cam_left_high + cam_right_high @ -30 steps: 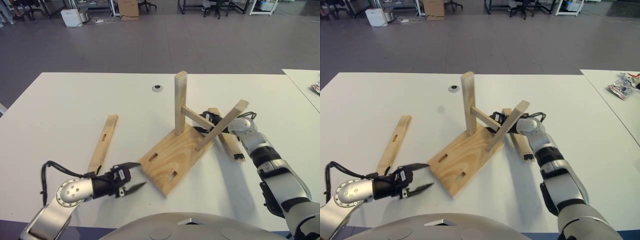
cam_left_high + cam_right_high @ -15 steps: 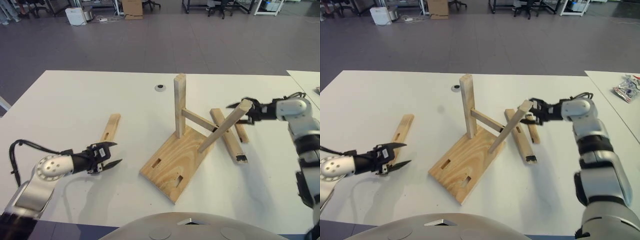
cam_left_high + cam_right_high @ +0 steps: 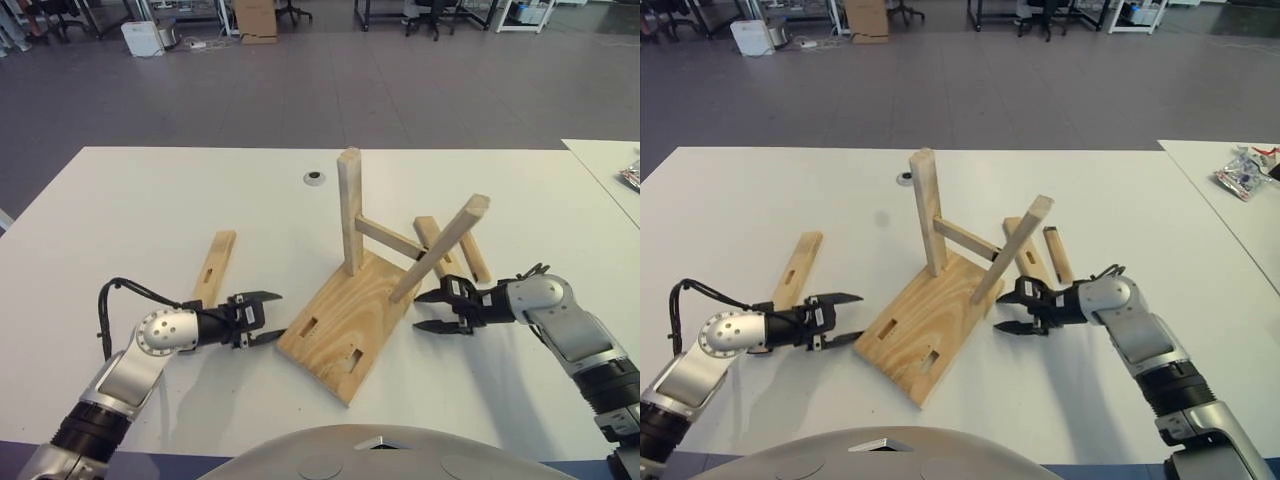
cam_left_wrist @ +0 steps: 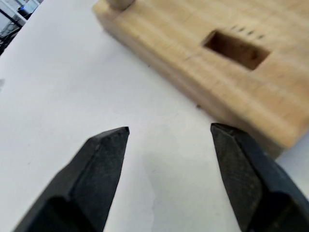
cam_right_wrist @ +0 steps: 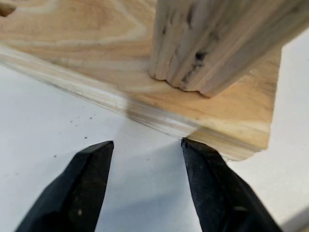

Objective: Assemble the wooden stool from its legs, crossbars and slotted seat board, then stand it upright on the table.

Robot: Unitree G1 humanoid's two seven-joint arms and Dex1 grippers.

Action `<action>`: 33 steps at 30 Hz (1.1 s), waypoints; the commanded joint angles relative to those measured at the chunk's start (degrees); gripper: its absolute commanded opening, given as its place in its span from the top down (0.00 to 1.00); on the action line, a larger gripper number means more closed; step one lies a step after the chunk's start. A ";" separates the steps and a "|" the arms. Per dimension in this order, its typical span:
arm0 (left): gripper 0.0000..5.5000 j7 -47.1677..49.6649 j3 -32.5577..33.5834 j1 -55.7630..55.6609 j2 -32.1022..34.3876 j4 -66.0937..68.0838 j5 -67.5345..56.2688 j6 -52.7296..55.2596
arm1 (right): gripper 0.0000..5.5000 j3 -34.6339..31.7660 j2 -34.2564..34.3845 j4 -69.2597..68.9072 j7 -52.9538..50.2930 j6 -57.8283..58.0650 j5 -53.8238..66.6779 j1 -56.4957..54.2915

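Note:
The slotted seat board lies flat on the white table. An upright leg and a tilted leg stand in it, joined by a crossbar. My left gripper is open on the table, just off the board's left edge. At the board's right corner, under the tilted leg, my right gripper is also open. A loose leg lies to the left. Behind the tilted leg lie another loose leg and a short crossbar.
A small black round fitting sits at the table's far middle. A crinkled packet lies on a second table to the right. Bare table surface stretches to the far left and along the front edge.
My right gripper moved across the table from behind the tilted leg to the board's right corner. My left gripper slid right to the board's left edge. The head camera also shifted.

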 commanded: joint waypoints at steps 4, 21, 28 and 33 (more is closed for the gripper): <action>0.43 1.49 0.14 2.38 -1.70 -4.51 -1.31 2.25 | 0.52 1.00 12.52 15.00 -16.01 -1.82 -5.87 -10.25; 0.43 13.35 12.35 11.64 -6.07 -7.28 -3.25 5.08 | 0.52 -22.34 11.12 24.22 -34.79 13.30 3.63 -13.57; 0.43 15.81 13.39 12.11 -8.93 -9.87 -4.60 7.92 | 0.60 -21.26 10.32 14.80 -35.34 22.85 3.50 -3.33; 0.43 19.62 15.95 14.35 -15.15 -14.38 -12.25 12.62 | 0.76 -21.67 10.81 12.40 -37.23 23.10 3.28 1.75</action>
